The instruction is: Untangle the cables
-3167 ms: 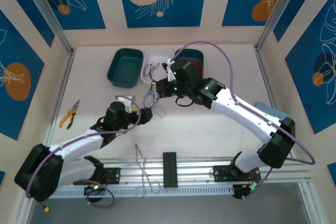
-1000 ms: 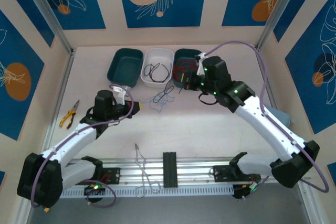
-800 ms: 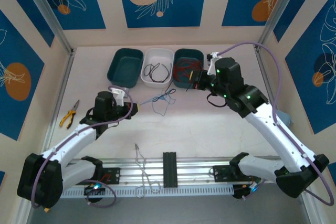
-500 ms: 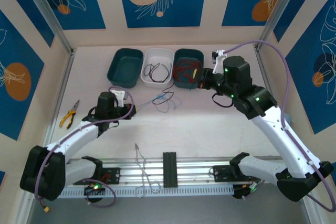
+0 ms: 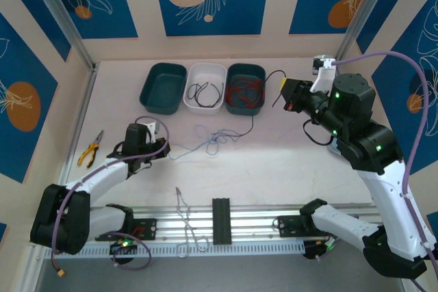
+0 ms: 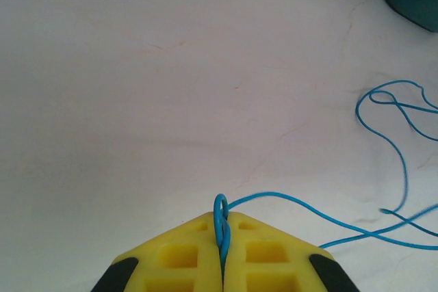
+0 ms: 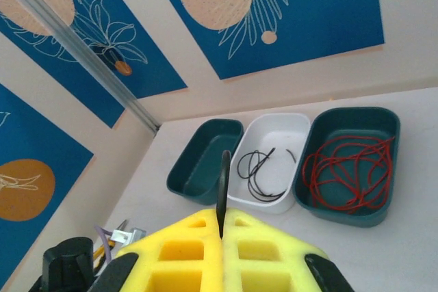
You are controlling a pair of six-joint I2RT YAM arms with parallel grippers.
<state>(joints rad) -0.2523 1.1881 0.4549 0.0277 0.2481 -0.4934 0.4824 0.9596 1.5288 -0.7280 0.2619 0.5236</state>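
1 blue cable (image 6: 221, 234), clamped in left pincer (image 6: 221, 221)

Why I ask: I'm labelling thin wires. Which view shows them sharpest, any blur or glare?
Left wrist: blue cable crisp under even light, left claw slightly soft. Right wrist: right claw and black cable soft close up, red cables sharp. Top external: no glare, faint shadows on the table.

Top ext cam sat fixed, high behind arm bases, looked down & fwd over whole table (image 5: 274, 162). L wrist cam hung v. close to tabletop, aimed down past its yellow fingers (image 6: 178, 258); shared blue cable (image 6: 221, 223) w/ top. R wrist cam rode higher, faced back wall (image 7: 321, 80); shared three trays (image 7: 284, 138) w/ top.
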